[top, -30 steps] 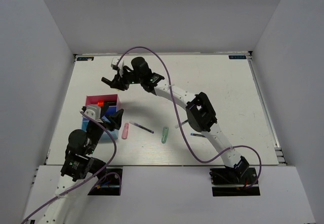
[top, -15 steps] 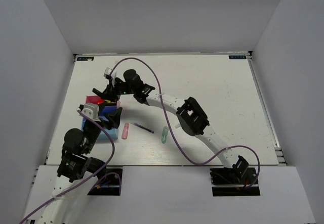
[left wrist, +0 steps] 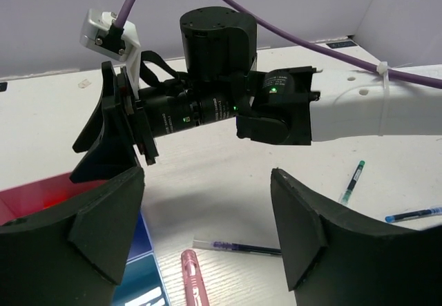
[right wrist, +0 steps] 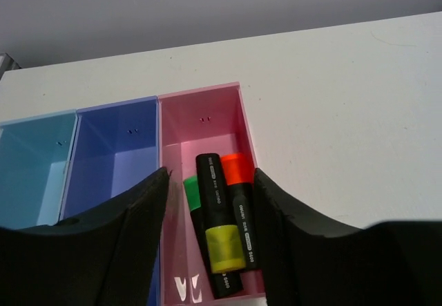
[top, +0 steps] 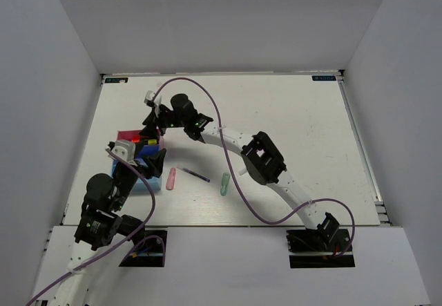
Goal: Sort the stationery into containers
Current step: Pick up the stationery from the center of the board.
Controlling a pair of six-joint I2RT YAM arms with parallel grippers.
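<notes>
We see the sorting partly done. The pink box (right wrist: pixel 207 116) holds three black markers, one lying partly on another: a green-ended highlighter (right wrist: pixel 191 194), a yellow-ended highlighter (right wrist: pixel 222 245) and an orange-ended highlighter (right wrist: pixel 237 171). The adjoining blue box (right wrist: pixel 114 147) shows nothing inside, as far as we can see. The right gripper (right wrist: pixel 210 182) hangs just above the pink box, jaws half open and holding nothing. The left gripper (left wrist: pixel 206 182) hovers near the blue box, wide open and holding nothing. Loose on the table (top: pixel 297 126) lie a small pink item (top: pixel 171 178), a thin blue pen (top: pixel 195 175), a pale green clip (top: pixel 225 184) and a second pen (left wrist: pixel 352 179). We judge the highlighters done and the pens and small pieces left to sort.
</notes>
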